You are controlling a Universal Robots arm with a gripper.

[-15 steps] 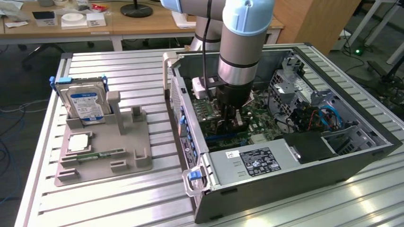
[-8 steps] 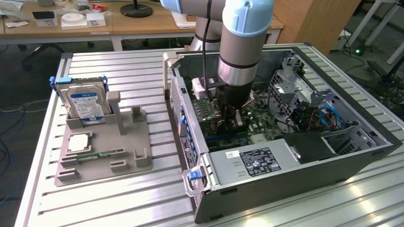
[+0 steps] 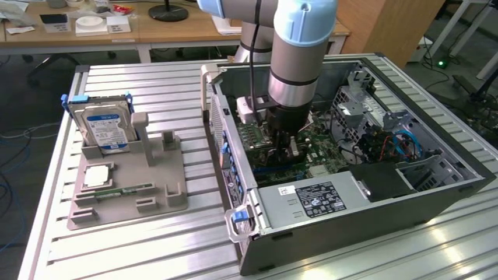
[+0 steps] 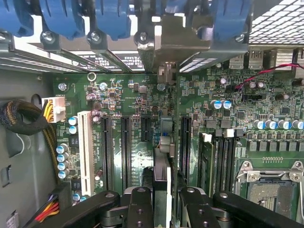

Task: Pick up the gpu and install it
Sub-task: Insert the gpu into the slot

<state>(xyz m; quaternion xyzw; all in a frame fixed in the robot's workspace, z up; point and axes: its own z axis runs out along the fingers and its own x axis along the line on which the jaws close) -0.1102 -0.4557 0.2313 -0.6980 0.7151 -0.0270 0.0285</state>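
Seen edge-on in the wrist view, the gpu (image 4: pixel 162 175) is a thin card standing upright between my two black fingers (image 4: pixel 139 209). Its silvery bracket end (image 4: pixel 164 71) reaches the rear slot openings of the case. My gripper (image 4: pixel 164 211) is shut on the card's upper edge. The card lines up with the motherboard's expansion slots, between two long black slots (image 4: pixel 126 152). Whether its lower edge touches a slot is hidden. In the exterior view my gripper (image 3: pixel 285 153) is low inside the open computer case (image 3: pixel 435 175), pointing down at the motherboard (image 3: pixel 327 149).
On the exterior view's left, a grey holder (image 3: pixel 128 186) carries a hard drive (image 3: pixel 105 125), a processor chip (image 3: pixel 97 175) and a memory stick (image 3: pixel 125 191). Case walls, the power supply (image 3: pixel 311 201) and the drive cage (image 3: pixel 374 134) hem in the arm. Blue clips (image 4: pixel 61 19) and cables (image 4: pixel 28 118) lie close.
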